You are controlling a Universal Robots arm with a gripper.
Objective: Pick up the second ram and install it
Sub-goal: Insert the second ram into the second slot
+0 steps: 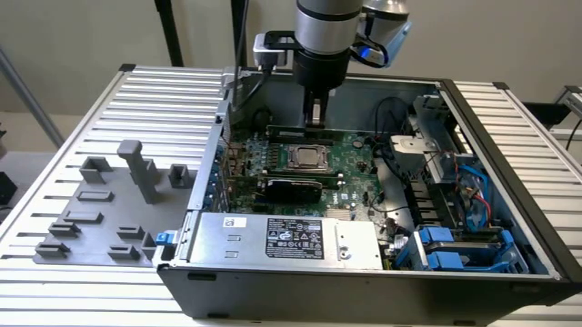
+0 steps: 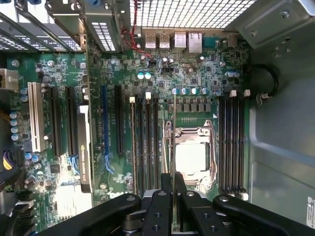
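Hand [image 1: 315, 122] nearly closed on second ram [image 1: 289, 129], stick held edge-on over motherboard [image 1: 356, 148], beside CPU socket [image 1: 309, 158].

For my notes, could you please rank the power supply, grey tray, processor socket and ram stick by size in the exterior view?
Largest: grey tray and power supply, too alike to rank.
Then: processor socket.
Smallest: ram stick in the gripper, longer than the socket but very thin.
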